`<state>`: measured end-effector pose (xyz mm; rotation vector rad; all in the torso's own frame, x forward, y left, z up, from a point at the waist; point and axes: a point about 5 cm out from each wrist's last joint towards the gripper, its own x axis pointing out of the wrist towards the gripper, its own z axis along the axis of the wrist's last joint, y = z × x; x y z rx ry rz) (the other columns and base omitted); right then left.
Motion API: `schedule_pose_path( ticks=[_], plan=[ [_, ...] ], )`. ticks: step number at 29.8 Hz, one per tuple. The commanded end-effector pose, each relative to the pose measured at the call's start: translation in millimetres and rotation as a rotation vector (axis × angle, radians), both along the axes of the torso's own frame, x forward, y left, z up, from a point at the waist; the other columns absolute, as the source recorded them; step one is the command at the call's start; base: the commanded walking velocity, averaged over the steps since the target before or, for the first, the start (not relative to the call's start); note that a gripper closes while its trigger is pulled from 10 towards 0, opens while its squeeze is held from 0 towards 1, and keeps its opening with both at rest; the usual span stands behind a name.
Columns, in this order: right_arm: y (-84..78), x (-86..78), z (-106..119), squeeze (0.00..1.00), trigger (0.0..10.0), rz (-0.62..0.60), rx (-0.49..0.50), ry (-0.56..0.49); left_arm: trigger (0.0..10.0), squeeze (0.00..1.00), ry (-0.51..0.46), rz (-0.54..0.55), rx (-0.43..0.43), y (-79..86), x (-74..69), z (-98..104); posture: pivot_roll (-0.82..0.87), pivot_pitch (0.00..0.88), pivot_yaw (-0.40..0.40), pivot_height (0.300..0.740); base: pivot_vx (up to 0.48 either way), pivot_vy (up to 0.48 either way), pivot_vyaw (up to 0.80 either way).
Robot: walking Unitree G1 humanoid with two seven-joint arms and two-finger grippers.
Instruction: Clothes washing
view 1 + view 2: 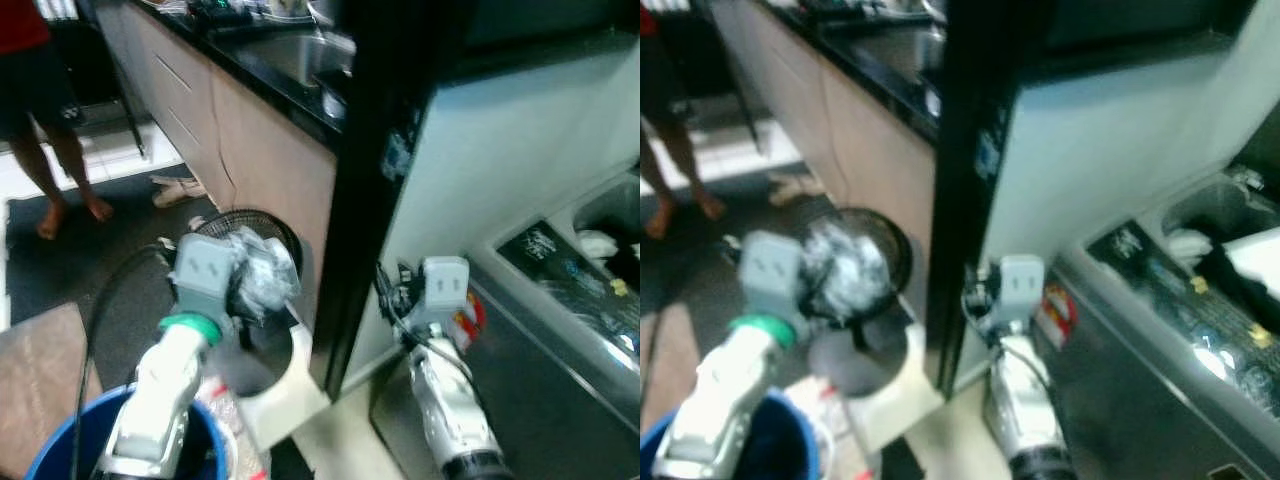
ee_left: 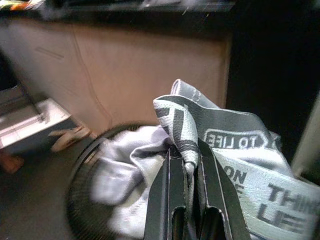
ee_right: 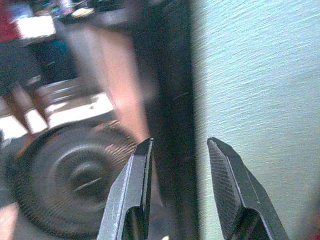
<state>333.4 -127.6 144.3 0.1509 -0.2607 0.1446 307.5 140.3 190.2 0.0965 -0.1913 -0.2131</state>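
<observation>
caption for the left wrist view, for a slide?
Left gripper pinching a grey printed garment, held up in front of a floor fan and wooden cabinets.

Dark floor [image 1: 120, 270] bears a fan [image 1: 250, 235], blue bucket [image 1: 60, 440], and sandals [image 1: 175, 190]

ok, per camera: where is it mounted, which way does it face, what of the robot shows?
Left eye: head, looking down; left pincer shut on grey garment, blue bucket below.
Right eye: same scene; washing machine, right arm.
Left wrist: along fingers clamping the garment.
Right wrist: along right pincer, open, facing the machine.
Shared: both wrist views catch the floor fan.
</observation>
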Motion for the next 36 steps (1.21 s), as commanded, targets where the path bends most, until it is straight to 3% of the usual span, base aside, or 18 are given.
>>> schedule_pose_path(
  ticks=[1, 2, 4, 5, 9, 36],
  plan=[
    [1.3, 1.1, 11, 0.00, 10.0, 0.001, 0.021, -0.039, 10.0, 0.00, -0.020, -0.016, -0.009, -1.6, -1.7, 6, 0.00, 0.015, 0.020, 0.740, 0.000, 0.000, -0.80],
    [3.7, 2.8, 28, 0.00, 10.0, 0.007, 0.043, -0.096, 10.0, 0.00, -0.048, -0.012, -0.022, 0.4, 0.2, 18, 0.00, 0.015, 0.020, 0.740, 0.000, 0.000, -0.80],
    [3.7, 2.8, 28, 0.00, 10.0, 0.007, 0.043, -0.096, 10.0, 0.00, -0.048, -0.012, -0.022, 0.4, 0.2, 18, 0.00, 0.015, 0.020, 0.740, 0.000, 0.000, -0.80],
    [5.7, 3.6, 45, 0.00, 10.0, 0.012, 0.064, -0.149, 10.0, 0.00, -0.079, -0.011, -0.037, 1.2, 1.1, 30, 0.01, 0.017, 0.022, 0.740, 0.000, 0.000, -0.80],
    [7.5, 3.3, 64, 0.00, 10.0, 0.018, 0.093, -0.208, 10.0, 0.00, -0.126, -0.021, -0.059, -1.1, 0.1, 47, 0.01, 0.018, 0.020, 0.740, 0.000, 0.000, -0.80],
    [6.4, 0.6, 63, 0.00, 10.0, 0.020, 0.116, -0.170, 10.0, 0.00, -0.114, -0.024, -0.058, -2.6, -1.0, 52, 0.01, 0.023, 0.022, 0.740, 0.000, 0.000, -0.80]
  ],
)
